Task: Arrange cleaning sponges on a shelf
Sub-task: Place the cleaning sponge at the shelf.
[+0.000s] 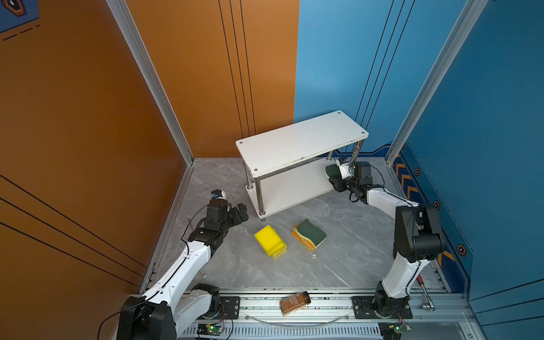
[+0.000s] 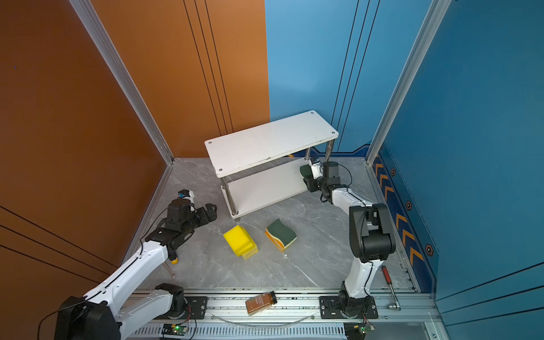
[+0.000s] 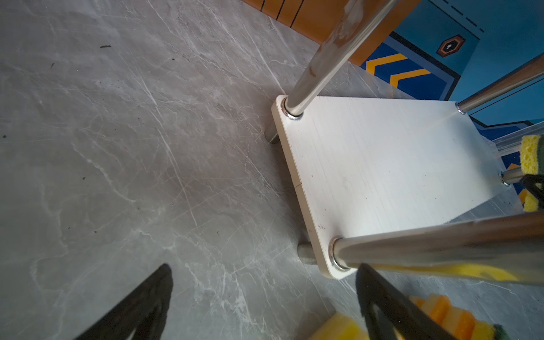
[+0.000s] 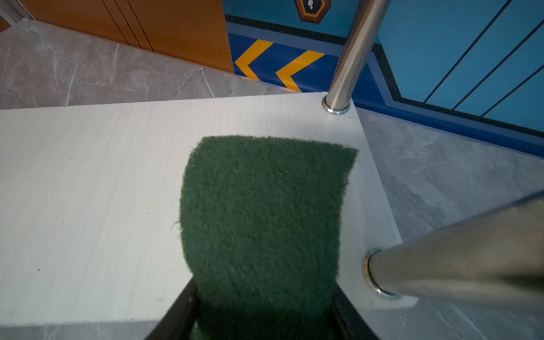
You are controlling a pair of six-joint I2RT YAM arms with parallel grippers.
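The white two-tier shelf [image 1: 300, 141] [image 2: 270, 141] stands at the back of the grey floor. My right gripper [image 1: 338, 176] [image 4: 263, 306] is shut on a green-topped sponge [image 1: 332, 170] [image 2: 305, 170] [image 4: 265, 217], which it holds over the right end of the lower board [image 4: 88, 182], between two chrome legs. My left gripper [image 1: 240, 213] [image 3: 265, 270] is open and empty, low beside the shelf's left front leg. On the floor in front lie a stack of yellow sponges [image 1: 270, 241] [image 2: 240, 241] and a green-topped stack of orange and yellow sponges [image 1: 309, 235] [image 2: 281, 235].
A brown bottle [image 1: 295, 302] with a black cap lies on the front rail. A red-handled tool [image 1: 424, 285] lies by the right arm's base, and a yellow-tipped one [image 2: 174, 260] under the left arm. Orange and blue walls close in the floor.
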